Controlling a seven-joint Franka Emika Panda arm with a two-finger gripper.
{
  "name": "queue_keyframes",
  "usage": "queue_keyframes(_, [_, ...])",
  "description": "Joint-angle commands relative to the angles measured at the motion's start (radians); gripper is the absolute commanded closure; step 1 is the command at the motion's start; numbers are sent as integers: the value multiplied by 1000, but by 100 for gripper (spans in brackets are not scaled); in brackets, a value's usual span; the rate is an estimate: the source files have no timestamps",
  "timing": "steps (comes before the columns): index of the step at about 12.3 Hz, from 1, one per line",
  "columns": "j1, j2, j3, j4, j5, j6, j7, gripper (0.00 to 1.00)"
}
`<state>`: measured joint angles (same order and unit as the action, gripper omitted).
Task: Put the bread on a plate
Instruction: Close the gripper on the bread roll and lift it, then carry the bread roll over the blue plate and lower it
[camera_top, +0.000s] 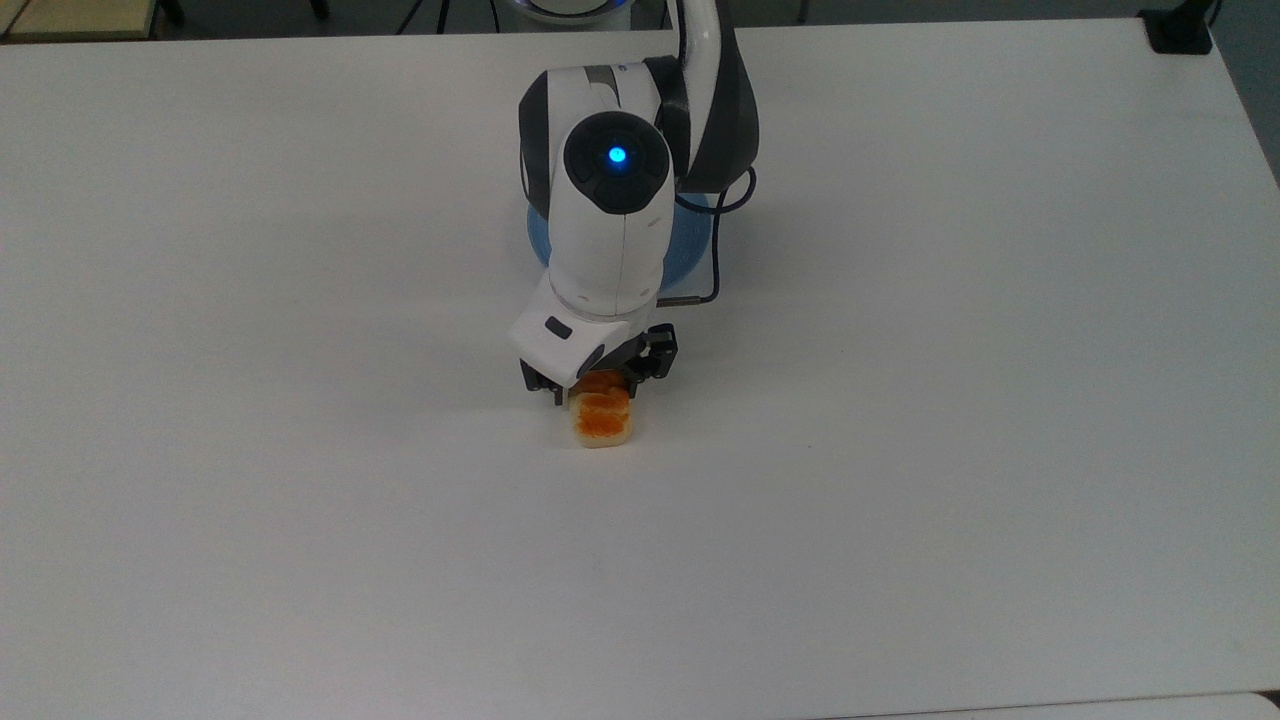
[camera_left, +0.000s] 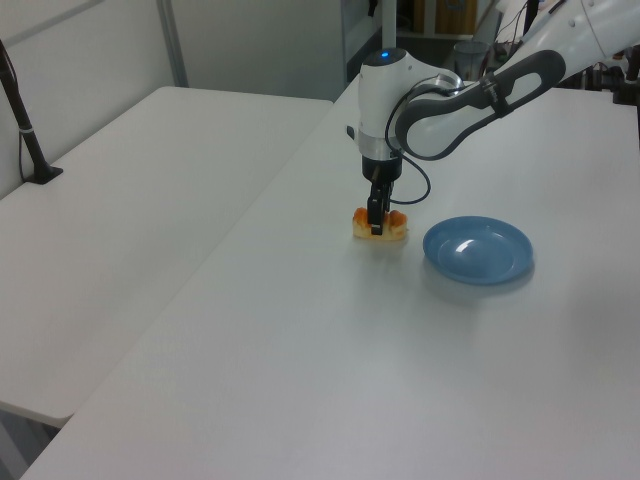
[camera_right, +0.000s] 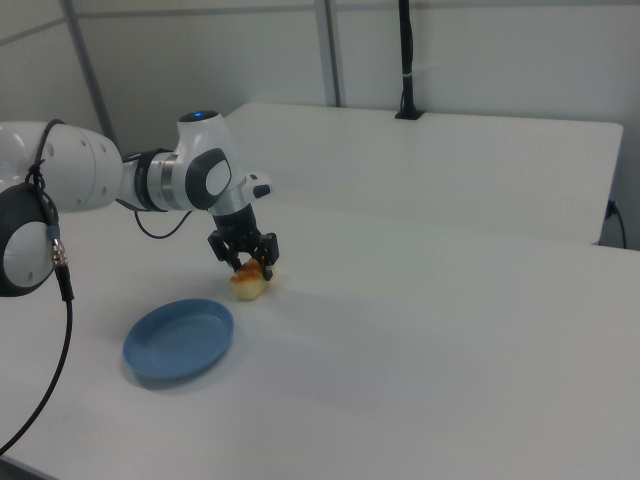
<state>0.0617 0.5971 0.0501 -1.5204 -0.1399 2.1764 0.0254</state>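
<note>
The bread (camera_top: 602, 422), a small loaf with an orange-brown lobed top, lies on the white table (camera_top: 900, 400). My gripper (camera_top: 598, 380) is lowered over the loaf's far half and stands open, one finger on each side of it. In the left view the gripper (camera_left: 376, 222) reaches down to the bread (camera_left: 396, 226). In the right view the gripper (camera_right: 254, 266) straddles the bread (camera_right: 248, 286). The blue plate (camera_top: 692, 250) sits just behind, mostly hidden by the arm in the top view. It shows in full as the plate (camera_left: 478, 250) and the plate (camera_right: 180, 340), holding nothing.
A black cable (camera_top: 715, 260) loops from the arm above the plate. A second white table (camera_left: 150, 200) adjoins on the left view's left, with a black post (camera_left: 22, 125) clamped to it. The post (camera_right: 405, 60) also stands at the back of the right view.
</note>
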Motion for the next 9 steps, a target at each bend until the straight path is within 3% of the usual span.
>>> queue_keyframes(1, [10, 3, -7, 9, -17, 22, 24, 45])
queue_keyframes(4, [10, -72, -7, -21, -4, 10, 28, 46])
queue_keyframes(9, [18, -356, -6, -309, 0, -68, 177, 46])
